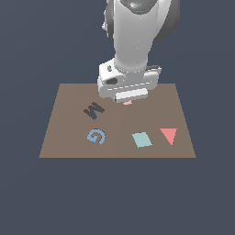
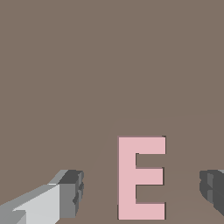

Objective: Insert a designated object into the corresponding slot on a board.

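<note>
On a plain dark blue-grey ground, the flat brown board (image 1: 64, 133) is seen as the only work surface. Near its front edge a blue letter G (image 1: 96, 136), a teal tile (image 1: 142, 139) and a salmon-red triangle (image 1: 169, 135) are laid out; a dark M-shaped piece (image 1: 93, 110) sits behind the G. The gripper (image 2: 141, 190) is held low over the board's rear-centre area with its jaws spread wide. In the wrist view the pink E (image 2: 141, 177) lies flat on the board between the two fingertips (image 2: 71, 192), touched by neither. In the exterior view only a pink sliver of the E (image 1: 127, 103) is visible beneath the hand. Whether the E rests in its slot cannot be told. One finger is cut off by the wrist frame.
</note>
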### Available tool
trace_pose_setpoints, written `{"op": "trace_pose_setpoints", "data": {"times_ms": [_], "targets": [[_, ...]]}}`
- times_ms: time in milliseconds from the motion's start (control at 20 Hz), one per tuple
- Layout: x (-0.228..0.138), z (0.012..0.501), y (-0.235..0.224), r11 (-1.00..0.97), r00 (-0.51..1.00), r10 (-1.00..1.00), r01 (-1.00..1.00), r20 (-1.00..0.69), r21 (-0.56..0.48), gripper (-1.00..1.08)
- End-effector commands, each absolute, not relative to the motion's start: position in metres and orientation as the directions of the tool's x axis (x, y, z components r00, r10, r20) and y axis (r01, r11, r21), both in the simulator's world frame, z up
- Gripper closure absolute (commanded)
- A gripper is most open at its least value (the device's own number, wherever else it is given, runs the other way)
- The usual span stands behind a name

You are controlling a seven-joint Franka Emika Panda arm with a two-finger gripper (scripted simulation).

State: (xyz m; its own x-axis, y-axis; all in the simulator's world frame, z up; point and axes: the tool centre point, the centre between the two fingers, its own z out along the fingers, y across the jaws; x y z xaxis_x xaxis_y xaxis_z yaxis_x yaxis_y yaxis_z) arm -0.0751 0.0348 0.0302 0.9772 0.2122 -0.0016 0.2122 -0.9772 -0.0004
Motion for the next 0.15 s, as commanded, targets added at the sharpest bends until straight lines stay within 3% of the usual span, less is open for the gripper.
{"op": "trace_pose_setpoints", "data": {"times_ms": [0, 100], "targets": [[-0.075, 0.0302, 0.0348, -0.977, 0.977, 0.212, 0.212, -0.001, 0.0, -0.92], [-0.075, 0.0302, 0.0348, -0.977, 0.977, 0.212, 0.212, -0.001, 0.0, -0.92]]}}
